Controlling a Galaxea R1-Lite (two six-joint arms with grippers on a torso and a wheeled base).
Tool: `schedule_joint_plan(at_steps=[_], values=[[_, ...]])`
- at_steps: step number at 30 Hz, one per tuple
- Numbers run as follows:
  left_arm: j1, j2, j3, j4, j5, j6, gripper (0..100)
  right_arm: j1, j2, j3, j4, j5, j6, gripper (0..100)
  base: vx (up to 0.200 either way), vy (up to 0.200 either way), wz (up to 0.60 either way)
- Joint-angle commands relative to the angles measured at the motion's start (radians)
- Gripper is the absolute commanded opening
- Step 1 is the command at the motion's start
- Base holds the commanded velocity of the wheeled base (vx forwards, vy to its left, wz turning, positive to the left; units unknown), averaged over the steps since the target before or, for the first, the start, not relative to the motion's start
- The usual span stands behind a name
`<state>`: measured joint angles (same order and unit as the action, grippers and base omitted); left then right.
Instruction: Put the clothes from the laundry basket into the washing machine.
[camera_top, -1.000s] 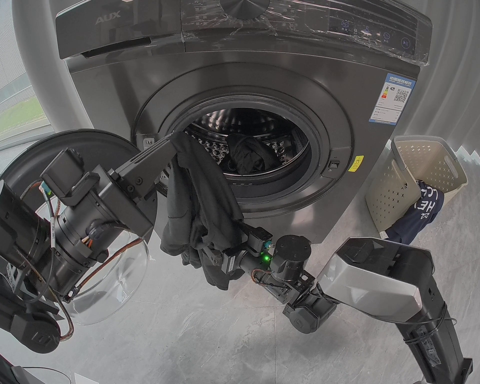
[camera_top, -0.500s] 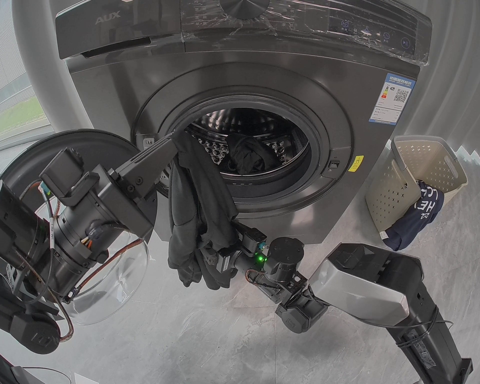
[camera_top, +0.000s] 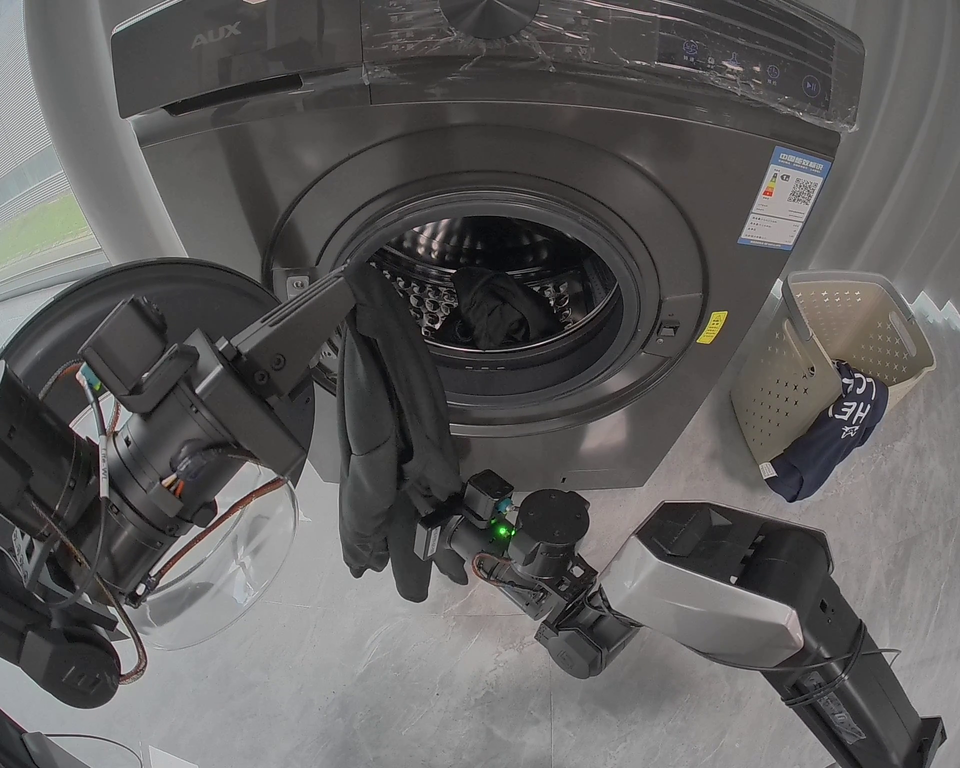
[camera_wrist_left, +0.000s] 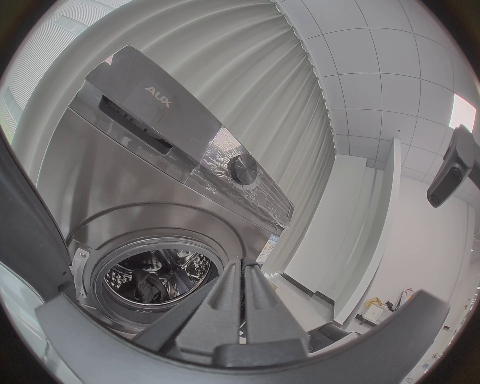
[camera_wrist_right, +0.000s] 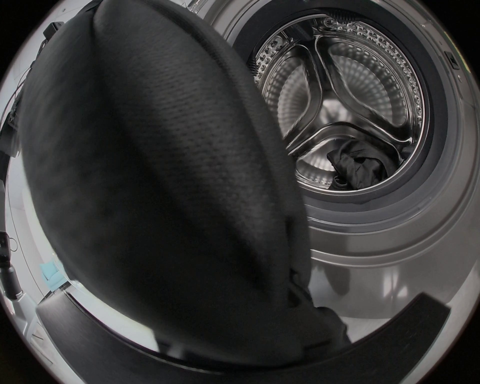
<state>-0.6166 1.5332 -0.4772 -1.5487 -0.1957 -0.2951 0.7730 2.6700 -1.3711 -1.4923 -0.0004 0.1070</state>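
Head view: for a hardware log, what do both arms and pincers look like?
Left arm: black, cylindrical, with loose brown cables; the left pincer has black wedge-shaped fingers. Right arm: silver angular shell, black joints, a green light.

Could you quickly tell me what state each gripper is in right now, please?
Left gripper: closed on the dark garment at its top end.
Right gripper: buried in the garment's lower folds; cannot be told.
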Motion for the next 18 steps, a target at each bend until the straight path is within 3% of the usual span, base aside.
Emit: schedule_joint_plan(at_steps=[1, 5, 12, 18], values=[[0.001, 0.001, -0.004, -0.001, 0.001, -0.002, 0, -0.02, 0.001, -0.003, -0.005, -0.003, 0.0, 0, 0.0, 0.0, 0.0], [0.014, 0.005, -0.012, 0.002, 0.009, -0.002, 0, -0.07, -0.051, 0.053, -0.014, -0.006, 0.002, 0, 0.0, 0.0, 0.0], [0.092, 0.054, -0.012, 0.007, 0.013, -0.001, 0, -0.162, -0.283, 0.302, -0.054, 0.005, 0.014, 0, 0.0, 0.0, 0.0], [0.124, 0.114, 0.023, 0.004, 0.012, 0.01, 0, -0.169, -0.458, 0.449, -0.054, 0.01, 0.026, 0, 0.0, 0.0, 0.0]])
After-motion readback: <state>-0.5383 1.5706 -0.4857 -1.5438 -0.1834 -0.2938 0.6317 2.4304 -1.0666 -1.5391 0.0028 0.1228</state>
